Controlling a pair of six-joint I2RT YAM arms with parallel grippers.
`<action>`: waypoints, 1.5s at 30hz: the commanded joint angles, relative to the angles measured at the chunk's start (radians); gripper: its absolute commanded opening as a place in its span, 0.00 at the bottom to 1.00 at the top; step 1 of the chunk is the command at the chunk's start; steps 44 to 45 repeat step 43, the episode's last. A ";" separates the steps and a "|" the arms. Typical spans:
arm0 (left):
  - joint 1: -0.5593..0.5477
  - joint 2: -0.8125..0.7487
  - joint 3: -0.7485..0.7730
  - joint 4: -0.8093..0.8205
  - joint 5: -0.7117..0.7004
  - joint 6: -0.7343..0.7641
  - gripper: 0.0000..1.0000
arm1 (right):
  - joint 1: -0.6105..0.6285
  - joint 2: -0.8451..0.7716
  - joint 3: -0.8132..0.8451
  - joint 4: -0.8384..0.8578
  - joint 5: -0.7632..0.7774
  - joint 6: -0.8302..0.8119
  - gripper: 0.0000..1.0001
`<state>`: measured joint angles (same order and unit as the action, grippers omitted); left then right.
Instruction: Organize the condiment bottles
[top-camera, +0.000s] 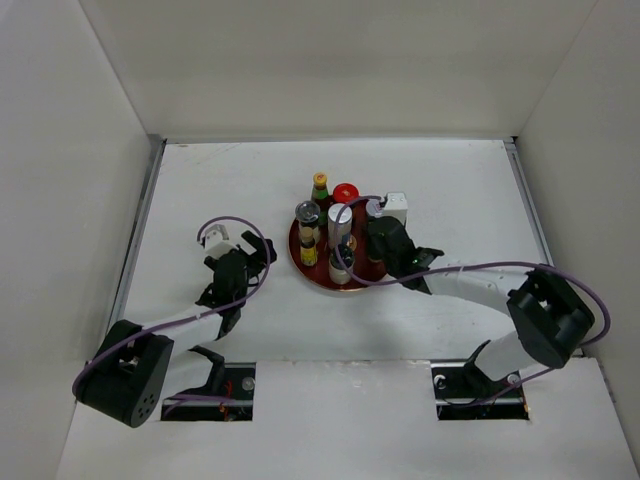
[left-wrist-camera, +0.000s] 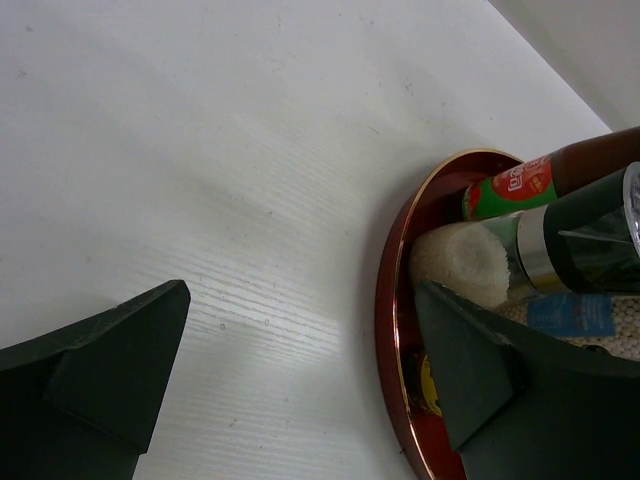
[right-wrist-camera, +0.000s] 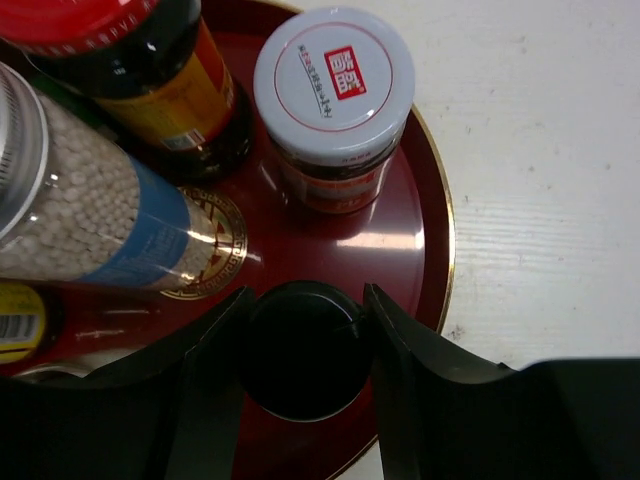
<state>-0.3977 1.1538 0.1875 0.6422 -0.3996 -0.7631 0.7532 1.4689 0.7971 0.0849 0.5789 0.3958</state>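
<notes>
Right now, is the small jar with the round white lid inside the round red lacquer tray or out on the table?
Inside: the white-lidded jar stands upright on the red tray, within its gold rim.

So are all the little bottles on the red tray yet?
Yes. Done: the bottles in view all stand on the red tray, like the white-lidded jar. In hand: the right gripper is closed around a black-capped bottle standing on the tray. Left: probably just letting go, since the top view shows no bottle off the tray. The left gripper sits open and empty beside the tray.
</notes>
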 joint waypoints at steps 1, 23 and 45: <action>0.004 -0.023 0.044 0.016 -0.008 -0.005 1.00 | -0.001 0.005 0.027 0.081 -0.022 0.000 0.47; 0.007 0.023 0.167 -0.214 -0.104 -0.012 1.00 | -0.111 -0.583 -0.318 0.220 0.177 0.106 1.00; -0.011 -0.046 0.276 -0.438 -0.099 -0.007 1.00 | -0.317 -0.717 -0.535 0.279 0.024 0.463 1.00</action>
